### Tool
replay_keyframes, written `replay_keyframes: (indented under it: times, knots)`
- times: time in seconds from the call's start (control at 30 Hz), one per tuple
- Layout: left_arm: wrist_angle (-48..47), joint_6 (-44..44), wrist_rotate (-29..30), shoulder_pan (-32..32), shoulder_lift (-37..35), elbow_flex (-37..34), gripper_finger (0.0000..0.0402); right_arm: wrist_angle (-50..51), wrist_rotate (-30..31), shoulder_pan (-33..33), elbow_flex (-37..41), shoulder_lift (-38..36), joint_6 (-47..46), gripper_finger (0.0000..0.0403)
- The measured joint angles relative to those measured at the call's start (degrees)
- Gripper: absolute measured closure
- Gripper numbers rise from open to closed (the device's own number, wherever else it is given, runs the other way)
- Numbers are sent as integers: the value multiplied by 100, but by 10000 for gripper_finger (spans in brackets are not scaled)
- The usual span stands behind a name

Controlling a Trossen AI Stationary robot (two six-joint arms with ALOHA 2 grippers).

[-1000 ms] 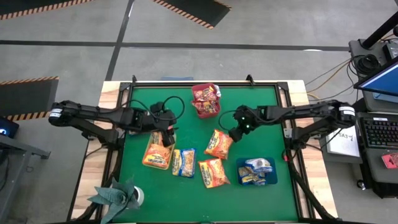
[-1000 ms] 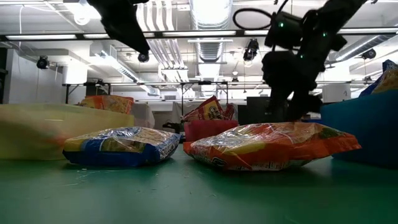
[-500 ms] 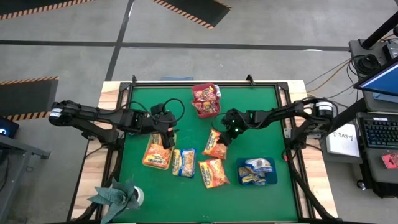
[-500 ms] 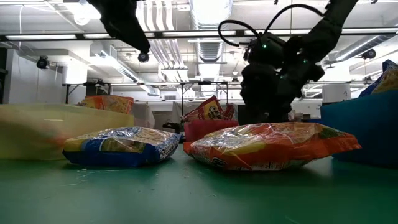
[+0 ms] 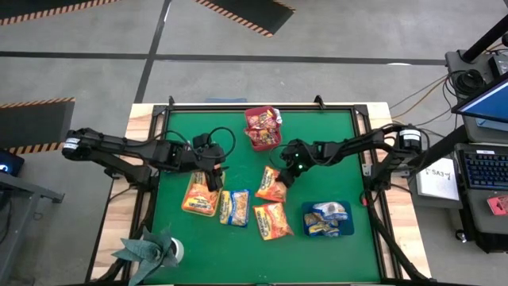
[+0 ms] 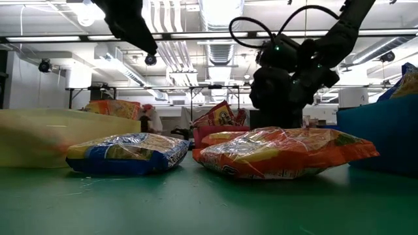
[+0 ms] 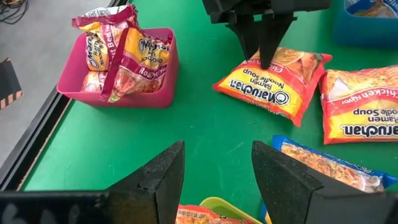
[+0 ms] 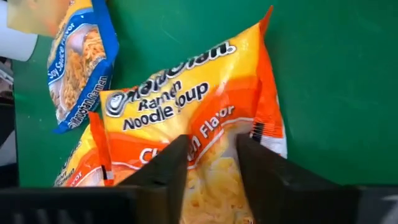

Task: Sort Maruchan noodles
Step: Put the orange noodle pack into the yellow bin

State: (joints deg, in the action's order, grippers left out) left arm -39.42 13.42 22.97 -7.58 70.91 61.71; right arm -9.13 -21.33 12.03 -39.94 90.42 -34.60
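A: Where are the noodles lying?

B: One orange packet (image 5: 272,184) is sitting mid-table, and the right gripper (image 5: 286,178) is pressing down on its upper edge. In the right wrist view the two fingers (image 8: 168,167) are standing narrowly apart with the wrapper's edge (image 8: 205,137) showing in the gap between them (whether they are actually pinching it, I cannot tell).

A: And the other packets?

B: A second orange packet (image 5: 272,221) is lying just below the first, nearer the front edge. A blue packet (image 5: 234,207) is resting to its left, beside the yellow tray (image 5: 200,196), which is holding an orange packet of its own. The red tray (image 5: 262,129) at the back edge is carrying dark red packets (image 7: 118,53), standing up above its rim. The blue tray (image 5: 327,219) at front right is holding blue packets.

A: What is the left arm doing?

B: The left gripper (image 5: 214,171) is hanging over the back end of the yellow tray, fingers (image 7: 158,177) partly open and gripping nothing. Its camera is looking across the green mat (image 7: 205,137) at the right gripper's fingers (image 7: 260,37) touching down on the packet (image 7: 273,84).

A: Anything else on the table?

B: A grey-green potted plant (image 5: 149,249) is sitting at the front left corner.
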Motion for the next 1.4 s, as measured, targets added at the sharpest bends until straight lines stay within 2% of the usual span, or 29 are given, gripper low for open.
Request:
replay_keyframes:
  times: [0.27, 0.4, 0.5, 0.67, 0.83, 1.07, 1.27, 1.4]
  knots:
    - [0, 62, 0, -63, -12, 0, 233, -41, 53, -2, 4, -342, 413, 386]
    - [0, 85, 1, -65, -17, -1, 233, -54, 66, -2, 4, -502, 547, 394]
    - [0, 85, 1, -65, -17, -1, 233, -62, 367, -37, 4, -607, 610, 394]
    - [98, 85, 0, -65, -7, -2, 233, 139, 527, -27, 4, -760, 226, 390]
    - [577, -79, -134, -67, 293, -8, 233, 536, 440, 75, 4, -1139, -280, 343]
    - [1960, -917, -453, -71, 1271, -13, 256, 1563, 505, 131, 2, -1809, -593, 225]
    - [2917, -1291, -476, 25, 2179, -2, 331, 2276, 526, 128, 2, -2077, -596, 152]
    - [3328, -1353, -870, 14, 2704, -2, 391, 2339, 445, 108, 53, -1985, -637, 120]
